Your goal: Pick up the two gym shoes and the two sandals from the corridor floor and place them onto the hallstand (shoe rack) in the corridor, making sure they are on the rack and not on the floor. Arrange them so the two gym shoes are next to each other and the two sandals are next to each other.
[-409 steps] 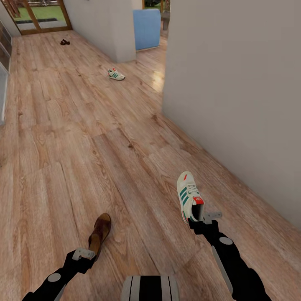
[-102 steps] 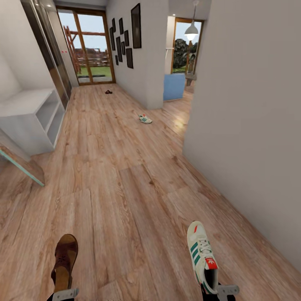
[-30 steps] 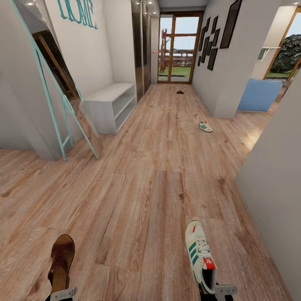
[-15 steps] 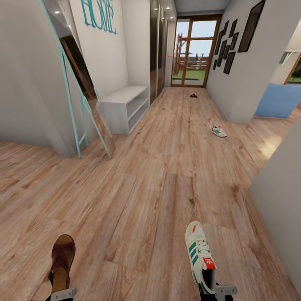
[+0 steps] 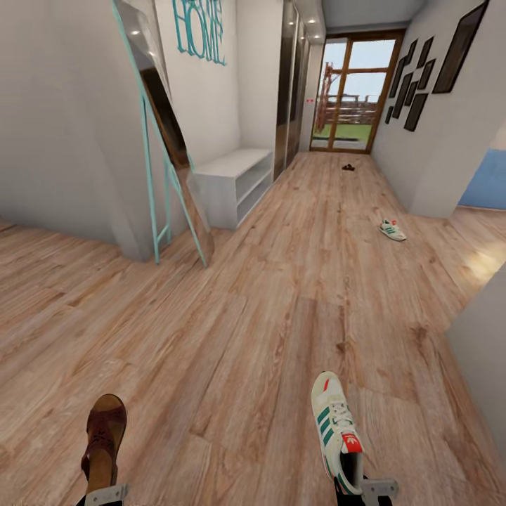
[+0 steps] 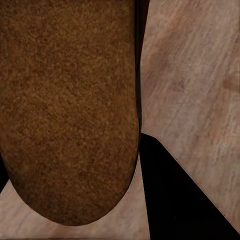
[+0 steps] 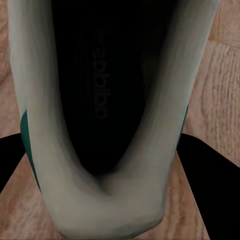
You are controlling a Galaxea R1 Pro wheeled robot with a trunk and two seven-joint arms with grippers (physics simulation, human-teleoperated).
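The robot stood in transit on the corridor floor (image 5: 281,295), carrying one shoe in each arm.

The left gripper (image 5: 105,495), at the 7 o'clock edge of the head view, pinched the heel of a sandal (image 5: 104,436), toe pointing forward. The right gripper (image 5: 365,488), at 5 o'clock, pinched the heel of a gym shoe (image 5: 336,429), likewise toe forward. Both shoes appeared to be held clear of the planks.

The hallstand (image 5: 235,176) stood against the wall at 11 o'clock, just beyond a leaning mirror (image 5: 169,133); its bench top and open shelves carried no shoes. The second gym shoe (image 5: 392,230) lay on the floor at 2 o'clock. The second sandal (image 5: 348,167) lay farther off at 1 o'clock, near the glazed door (image 5: 351,98).

Step in hand, as judged: delivery of the first pair of items to the hallstand. The next move called for driving forward and toward 11 o'clock, passing the mirror without contact, then facing the unit and setting each shoe down with room beside it for its mate.
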